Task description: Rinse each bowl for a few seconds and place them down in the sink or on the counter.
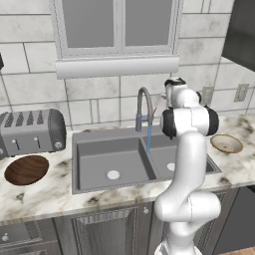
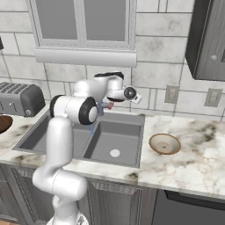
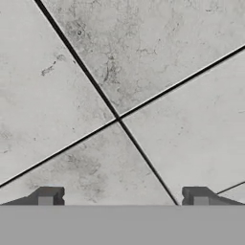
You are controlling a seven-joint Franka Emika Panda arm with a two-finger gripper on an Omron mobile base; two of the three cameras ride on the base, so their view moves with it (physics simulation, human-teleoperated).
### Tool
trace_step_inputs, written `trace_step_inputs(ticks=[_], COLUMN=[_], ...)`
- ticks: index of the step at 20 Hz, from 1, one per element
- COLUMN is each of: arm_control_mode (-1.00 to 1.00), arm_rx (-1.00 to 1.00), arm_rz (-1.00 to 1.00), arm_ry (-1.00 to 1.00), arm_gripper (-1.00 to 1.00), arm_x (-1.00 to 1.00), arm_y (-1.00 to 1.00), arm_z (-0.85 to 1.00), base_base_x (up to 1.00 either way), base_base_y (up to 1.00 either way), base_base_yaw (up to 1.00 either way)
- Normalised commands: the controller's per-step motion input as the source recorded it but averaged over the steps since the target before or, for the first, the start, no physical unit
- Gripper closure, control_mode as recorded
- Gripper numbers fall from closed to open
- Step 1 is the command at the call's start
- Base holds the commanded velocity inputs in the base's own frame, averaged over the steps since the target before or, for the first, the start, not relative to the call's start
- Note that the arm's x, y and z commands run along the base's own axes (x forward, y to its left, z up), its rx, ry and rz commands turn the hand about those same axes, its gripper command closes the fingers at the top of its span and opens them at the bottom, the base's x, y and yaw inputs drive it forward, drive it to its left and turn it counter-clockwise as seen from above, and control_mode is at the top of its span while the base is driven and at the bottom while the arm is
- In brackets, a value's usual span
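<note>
The dark brown wood-grain bowl (image 1: pixel 27 169) lies on the counter (image 1: pixel 45 194) left of the sink (image 1: pixel 99 162), in front of the toaster. The smaller tan bowl (image 1: pixel 226 144) (image 2: pixel 165 143) rests upright on the counter right of the sink. Both basins hold nothing. A thin blue stream of water (image 1: pixel 148 139) runs from the gooseneck tap (image 1: pixel 144 105) down to the divider between the basins. My gripper (image 3: pixel 123 196) is open and holds nothing. It faces the tiled wall, raised to the right of the tap, with the hand (image 2: pixel 115 88) above the sink's back edge.
A grey toaster (image 1: pixel 32 130) stands on the left counter against the wall. A window sill (image 1: pixel 117 65) juts out above the tap. Wall outlets (image 2: pixel 171 93) and a dark upper cabinet (image 2: pixel 206 39) are at the right. My arm rises in front of the right basin.
</note>
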Motion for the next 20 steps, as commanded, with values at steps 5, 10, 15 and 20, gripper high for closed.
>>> trace_step_inputs(ticks=[5, 10, 15, 20], arm_control_mode=[-1.0, -1.0, -1.0, -1.0], arm_rx=[0.05, 0.05, 0.06, 0.02], arm_rz=[-0.07, -0.09, -0.1, -0.1], arm_ry=[0.05, 0.05, 0.09, 0.07], arm_gripper=[-1.0, -1.0, -1.0, -1.0], arm_x=[-0.26, -0.21, -0.16, -0.19], arm_y=[-0.18, -0.25, -0.13, -0.09], arm_z=[0.35, 0.34, 0.22, 0.14], base_base_x=[0.0, 0.0, 0.0, 0.0], base_base_y=[0.0, 0.0, 0.0, 0.0], base_base_yaw=[0.0, 0.0, 0.0, 0.0])
